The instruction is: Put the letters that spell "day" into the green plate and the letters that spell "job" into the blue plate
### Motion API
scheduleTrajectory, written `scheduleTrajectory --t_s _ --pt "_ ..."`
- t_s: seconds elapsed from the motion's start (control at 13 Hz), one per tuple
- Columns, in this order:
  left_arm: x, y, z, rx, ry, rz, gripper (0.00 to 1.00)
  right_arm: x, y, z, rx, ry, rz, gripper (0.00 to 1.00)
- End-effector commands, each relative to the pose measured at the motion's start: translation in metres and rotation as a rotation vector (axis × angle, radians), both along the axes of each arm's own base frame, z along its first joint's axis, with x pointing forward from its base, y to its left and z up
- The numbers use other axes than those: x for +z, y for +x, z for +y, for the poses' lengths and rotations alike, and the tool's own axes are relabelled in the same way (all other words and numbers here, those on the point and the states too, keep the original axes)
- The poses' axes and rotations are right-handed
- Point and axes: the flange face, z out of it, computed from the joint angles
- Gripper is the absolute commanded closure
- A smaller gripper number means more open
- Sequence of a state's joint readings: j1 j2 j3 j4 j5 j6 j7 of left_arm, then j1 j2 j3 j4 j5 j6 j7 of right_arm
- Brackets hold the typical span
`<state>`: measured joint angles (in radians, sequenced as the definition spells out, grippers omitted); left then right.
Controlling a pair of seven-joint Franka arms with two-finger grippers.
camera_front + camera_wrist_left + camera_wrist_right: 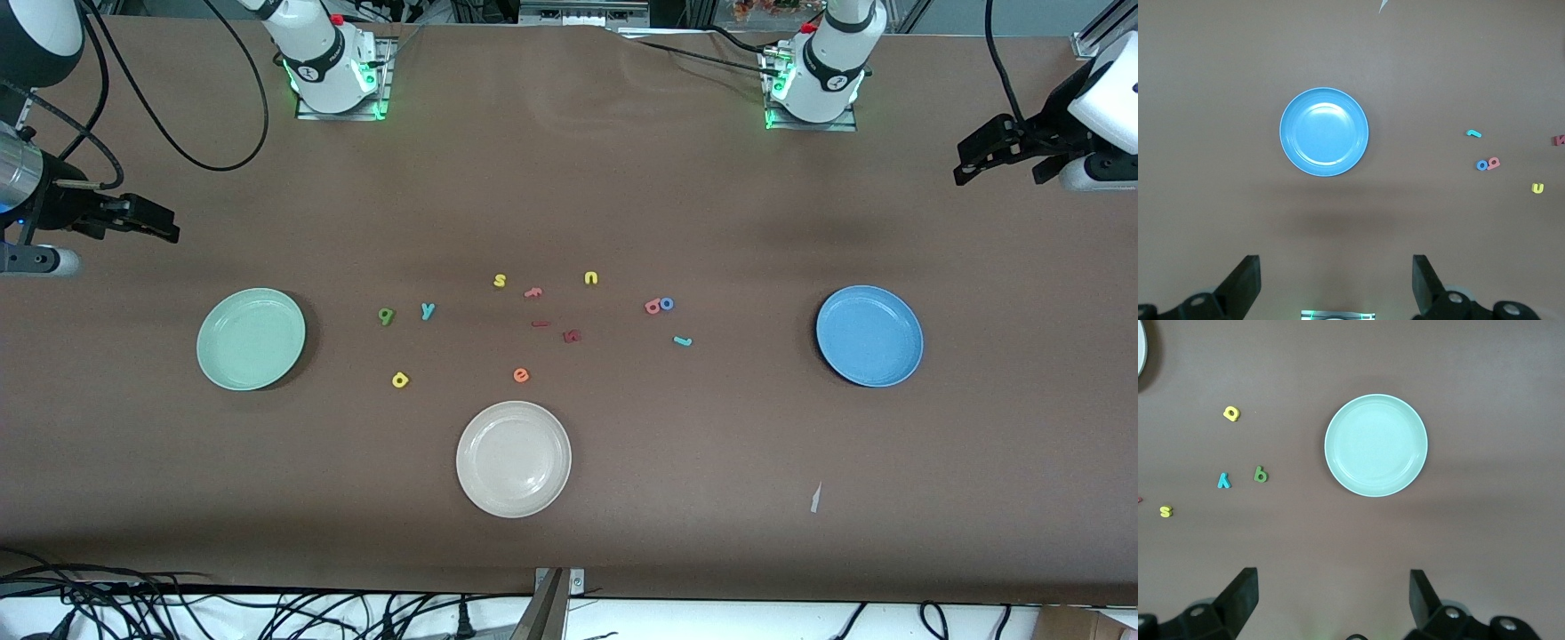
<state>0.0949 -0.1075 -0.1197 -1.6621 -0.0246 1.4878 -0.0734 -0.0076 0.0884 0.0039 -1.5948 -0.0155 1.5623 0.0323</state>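
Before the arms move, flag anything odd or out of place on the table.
One stray: a small pale scrap lies on the table near the front camera, apart from the letters. Otherwise nothing stands out: the three plates sit flat and empty, and the letters lie scattered between them.

Left gripper (1337, 283): fingers spread wide, nothing between them, poised over bare brown counter (1218, 200). Blue plate (1324, 131): sits flat on the counter, nothing in it. Teal "j" (1473, 133): lies on the counter, well apart from the plate. Blue "o" (1482, 165) and pink-red "b" (1493, 163): touching each other, near the "j". Yellow "u" (1537, 189): lies apart from that pair. Dark red piece (1558, 140): cut off by the picture's edge.
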Motion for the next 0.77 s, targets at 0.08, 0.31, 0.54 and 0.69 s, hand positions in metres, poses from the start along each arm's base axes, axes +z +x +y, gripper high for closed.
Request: scheduleTrajectory --t_s 0.08,0.31,0.54,0.69 --pt "0.006 0.003 -0.001 0.003 0.012 0.002 0.00 0.001 0.000 -0.001 0.014 0.005 0.005 0.00" --pt "0.007 0.002 -0.001 0.003 0.012 0.000 0.00 0.002 0.000 -0.001 0.014 0.007 0.004 0.00" --pt "0.003 0.007 -0.011 -0.018 0.010 -0.003 0.00 0.001 0.000 -0.001 0.014 0.007 0.007 0.00" --pt "0.019 0.032 -0.004 -0.009 -0.001 -0.053 0.00 0.001 0.000 -0.001 0.014 0.007 0.007 0.00"
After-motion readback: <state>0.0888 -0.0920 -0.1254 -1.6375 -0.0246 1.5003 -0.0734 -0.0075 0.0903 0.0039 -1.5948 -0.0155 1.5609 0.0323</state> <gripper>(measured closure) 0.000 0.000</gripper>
